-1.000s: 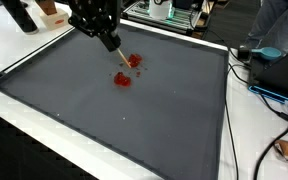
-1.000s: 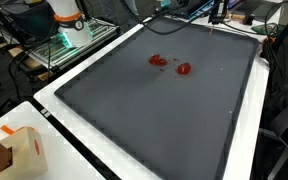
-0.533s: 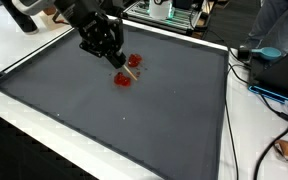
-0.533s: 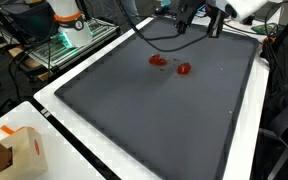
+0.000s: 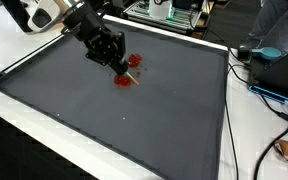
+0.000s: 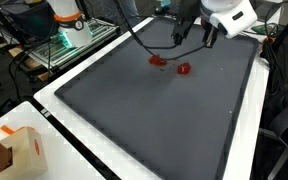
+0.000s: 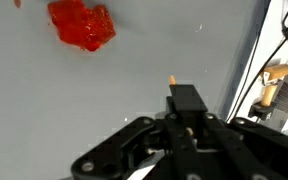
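Here, in an exterior view, two small red objects are counted: one red piece (image 5: 123, 81) just below the pincer (image 5: 121, 67) and a second red piece (image 5: 135, 61) just beside its tip, on the side away from the arm. Both lie on a dark grey mat (image 5: 134, 125), whose raised border (image 5: 24, 110) is seen well away from the pincer; wide bare mat is left between the pincer and the near edge. Whether the fingers are spread or together cannot be told here.

In an exterior view from the opposite side, the pincer (image 6: 192, 42) is seen with two dark fingers closed on a thin wooden stick. The same two red pieces are counted, one (image 6: 184, 69) just beneath the fingertips and one (image 6: 158, 60) a little to the side. One cardboard box (image 6: 19, 150) stands far from the pincer, beyond the mat's border.

In the wrist view, only one red piece (image 7: 82, 24) is shown, ahead of the pincer (image 7: 184, 100) and apart from it. The mat's edge (image 7: 252, 60) runs well away from the pincer.
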Tool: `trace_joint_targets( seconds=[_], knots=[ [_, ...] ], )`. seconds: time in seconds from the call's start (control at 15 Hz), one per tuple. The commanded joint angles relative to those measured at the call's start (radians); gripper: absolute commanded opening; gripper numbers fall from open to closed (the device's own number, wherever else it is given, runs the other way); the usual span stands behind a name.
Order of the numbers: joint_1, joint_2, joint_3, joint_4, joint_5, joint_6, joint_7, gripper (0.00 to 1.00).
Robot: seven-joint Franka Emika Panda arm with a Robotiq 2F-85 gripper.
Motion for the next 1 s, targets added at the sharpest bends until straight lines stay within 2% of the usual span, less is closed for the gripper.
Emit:
trace_joint_targets(
  seconds=[0.0,0.93],
  knots=[
    [-0.025,0.023,0.021,0.006,0.026,0.0,0.001,0.03],
    [-0.059,0.115,0.022,0.022,0.042,-0.034,0.03,0.03]
  ],
)
